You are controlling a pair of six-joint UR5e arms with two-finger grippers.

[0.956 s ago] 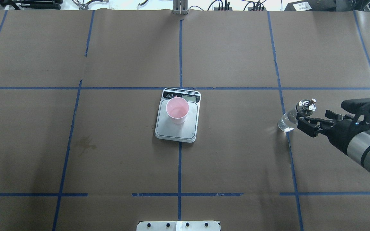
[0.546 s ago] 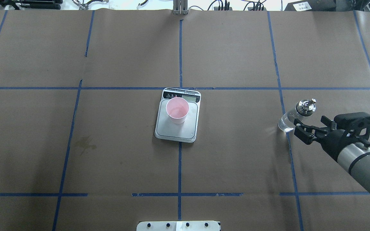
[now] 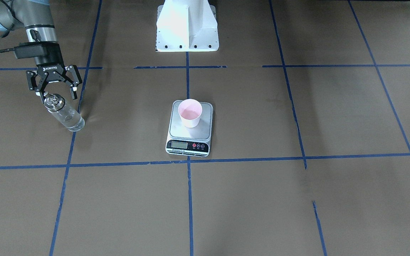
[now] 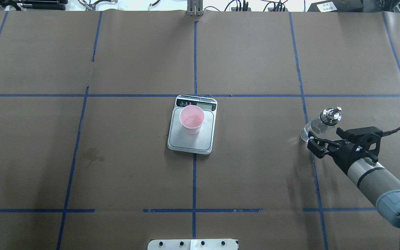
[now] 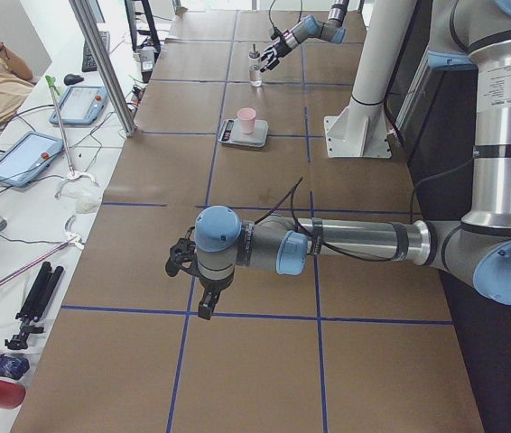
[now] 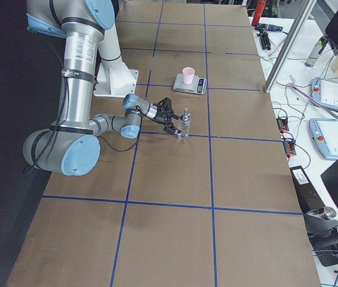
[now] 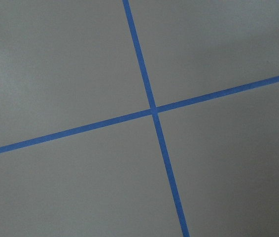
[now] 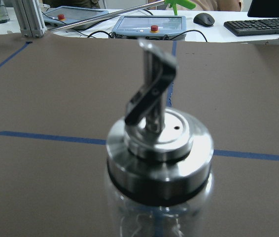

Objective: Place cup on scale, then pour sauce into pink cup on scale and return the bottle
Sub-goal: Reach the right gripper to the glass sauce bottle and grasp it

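The right tool (image 3: 57, 94) hangs with jaws spread wide, holding nothing. The bottle (image 3: 64, 115) stands just ahead of it on the surface (image 3: 247, 199). It is smooth, breakable glass, so I'd grip the body below the steel cap (image 8: 159, 143). Only the wrist view shows that cap close. The front view shows the cup (image 3: 190, 113) on the scale (image 3: 205, 132), well off sideways.

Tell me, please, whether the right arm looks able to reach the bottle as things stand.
Probably yes: the right pincer is open, close to the upright bottle and facing it, with nothing standing between them.
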